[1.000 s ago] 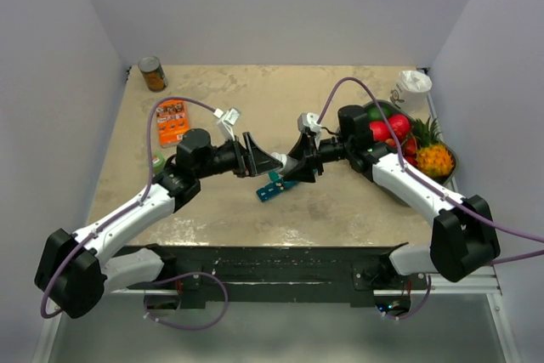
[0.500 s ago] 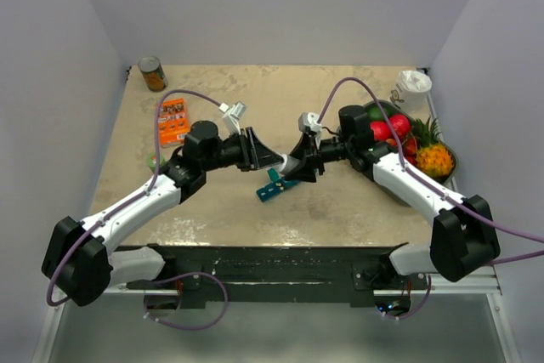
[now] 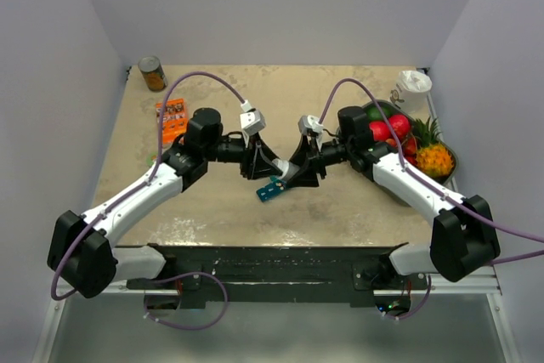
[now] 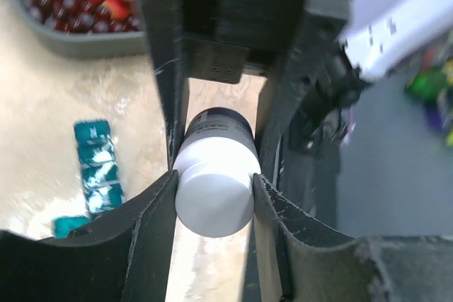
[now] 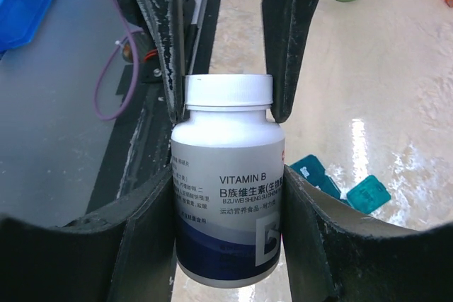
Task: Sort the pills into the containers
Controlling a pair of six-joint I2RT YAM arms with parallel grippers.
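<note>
While my right pincer (image 5: 228, 192) holds the bottle (image 5: 228, 245) and left pincer (image 4: 213, 204) clamps its cap (image 5: 228, 92) (still on), organiser (image 4: 97, 166) awaits pills.

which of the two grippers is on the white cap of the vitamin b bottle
The left gripper: its fingers flank the white cap, while the right gripper holds the vitamin B bottle by its labelled body.

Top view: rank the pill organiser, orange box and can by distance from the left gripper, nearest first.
1. pill organiser, near side, right beside the left gripper holding the vitamin bottle.
2. orange box, on the left.
3. can, far-left corner.
</note>
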